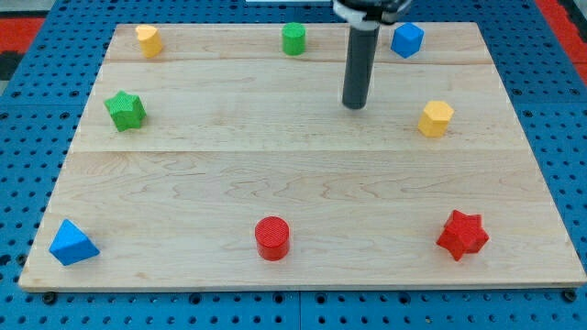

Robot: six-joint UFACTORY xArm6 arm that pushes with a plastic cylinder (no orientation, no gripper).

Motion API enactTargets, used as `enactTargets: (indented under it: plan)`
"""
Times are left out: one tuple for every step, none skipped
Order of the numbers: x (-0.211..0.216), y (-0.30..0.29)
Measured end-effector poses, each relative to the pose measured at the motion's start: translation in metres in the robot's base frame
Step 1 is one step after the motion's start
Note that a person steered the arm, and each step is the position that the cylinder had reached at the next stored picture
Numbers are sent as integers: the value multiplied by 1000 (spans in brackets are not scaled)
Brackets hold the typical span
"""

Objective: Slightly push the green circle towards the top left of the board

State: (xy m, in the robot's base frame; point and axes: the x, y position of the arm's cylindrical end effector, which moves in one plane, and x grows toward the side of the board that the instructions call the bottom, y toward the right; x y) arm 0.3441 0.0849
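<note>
The green circle (pixel 293 39) is a short green cylinder standing near the view's top edge of the wooden board (pixel 211 183), a little left of centre. My tip (pixel 355 104) is the lower end of the dark rod, which comes down from the view's top. The tip rests on the board to the right of and below the green circle, well apart from it and touching no block.
A yellow block (pixel 148 39) sits at the top left, a blue cube (pixel 407 39) at the top right, a green star (pixel 126 110) at the left, a yellow hexagon (pixel 437 118) at the right. A blue triangle (pixel 72 243), red cylinder (pixel 272 238) and red star (pixel 462 235) line the bottom.
</note>
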Motion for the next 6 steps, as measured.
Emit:
enactTargets:
  plan:
    - [-51, 10]
    - [-84, 12]
    - [-110, 2]
    - [-146, -8]
    - [-115, -68]
    - [-67, -129]
